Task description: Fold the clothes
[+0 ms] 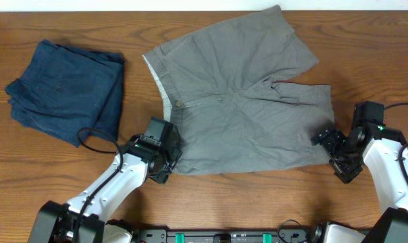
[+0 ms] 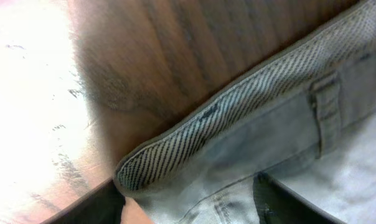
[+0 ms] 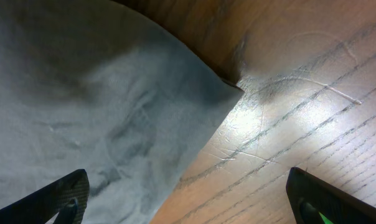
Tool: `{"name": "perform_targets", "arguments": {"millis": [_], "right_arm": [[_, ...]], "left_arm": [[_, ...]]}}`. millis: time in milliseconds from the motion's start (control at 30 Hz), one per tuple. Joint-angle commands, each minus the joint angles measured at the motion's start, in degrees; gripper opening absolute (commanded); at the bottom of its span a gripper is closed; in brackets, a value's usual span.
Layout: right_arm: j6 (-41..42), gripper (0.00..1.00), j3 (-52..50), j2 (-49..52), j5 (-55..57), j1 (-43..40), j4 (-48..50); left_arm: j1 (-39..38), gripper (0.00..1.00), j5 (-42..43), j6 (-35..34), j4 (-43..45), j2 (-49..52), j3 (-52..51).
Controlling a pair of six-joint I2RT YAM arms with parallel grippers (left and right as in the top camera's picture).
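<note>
The light grey shorts lie spread flat on the wooden table, waistband to the left, two legs to the right. My left gripper is open at the near waistband corner; in the left wrist view the paler striped inner waistband and a belt loop lie just ahead of its fingers, which straddle the fabric edge. My right gripper is open at the near leg's hem corner; in the right wrist view its fingers straddle the grey hem edge over the table.
A folded dark navy-blue garment lies at the left of the table. Bare wood runs along the front edge between the arms.
</note>
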Motion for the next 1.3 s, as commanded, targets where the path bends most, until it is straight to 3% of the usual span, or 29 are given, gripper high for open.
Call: {"name": "perform_targets", "arguments": {"millis": [0, 33, 133, 533, 900, 967, 1033, 1167, 1233, 1267], "right_arm": [[0.85, 0.99, -0.31, 0.11, -0.22, -0.42, -0.04], [0.85, 0.99, -0.31, 0.11, -0.15, -0.42, -0.02], [0.87, 0.99, -0.31, 0.11, 1.11, -0.42, 0.0], [0.09, 0.99, -5.4, 0.11, 2.23, -0.37, 3.85], [2.03, 0.98, -16.28, 0.11, -1.49, -0.37, 22.77], [2.03, 0.91, -17.31, 0.11, -1.33, -0.37, 24.59], [2.03, 0.77, -17.88, 0.11, -1.31, -0.37, 25.31], [1.97, 0.33, -17.92, 0.11, -1.31, -0.37, 24.7], [1.9, 0.05, -17.92, 0.11, -1.31, -0.37, 23.78], [1.9, 0.01, -17.9, 0.11, -1.29, -0.39, 23.19]], "left_arm": [[-0.33, 0.34, -1.11, -0.59, 0.52, 2.84, -1.18], [-0.33, 0.24, -1.09, 0.17, 0.57, 2.84, -1.18], [-0.33, 0.11, -1.07, 2.84, 0.5, 2.78, -1.16], [-0.33, 0.11, -0.63, 7.93, -6.01, 2.78, -1.18], [-0.35, 0.11, -0.42, 8.35, -9.29, 2.78, -1.16], [-0.35, 0.11, -0.42, 8.61, -10.03, 2.78, -1.16], [-0.35, 0.11, -0.42, 9.4, -10.75, 2.78, -1.16], [-0.35, 0.11, -0.42, 10.73, -10.73, 2.78, -1.16], [-0.33, 0.11, -0.42, 10.75, -10.73, 2.78, -1.16], [-0.35, 0.11, -0.42, 11.06, -10.73, 2.75, -1.16]]}}
